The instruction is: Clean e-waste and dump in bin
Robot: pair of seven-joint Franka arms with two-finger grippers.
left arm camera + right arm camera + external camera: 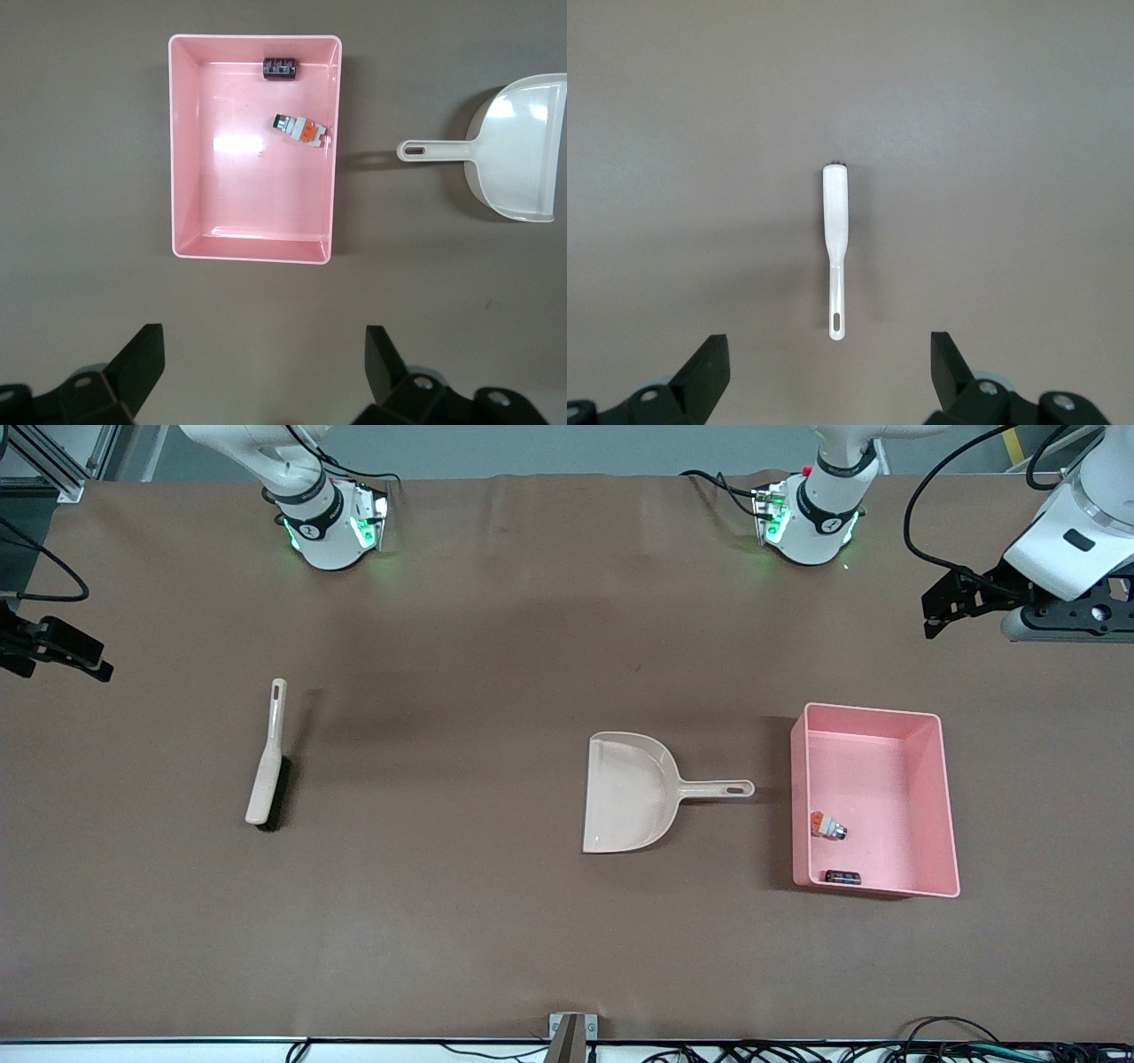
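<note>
A brown counter (496, 921) is seen, and on it a brush (267, 766), a dustpan (633, 793) and the pink bin (946, 806) are laid apart.

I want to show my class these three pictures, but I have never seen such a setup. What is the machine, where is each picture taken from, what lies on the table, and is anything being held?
These are two robot arms at a brown table. The big picture looks down from a high camera facing them; each small one comes from a camera on an arm's wrist. On the table lie a brush, a beige dustpan and a pink bin. Two tiny electronic parts sit in the bin: a white-and-orange one and a dark cylinder. The left gripper and the right gripper are both open and hold nothing.
</note>
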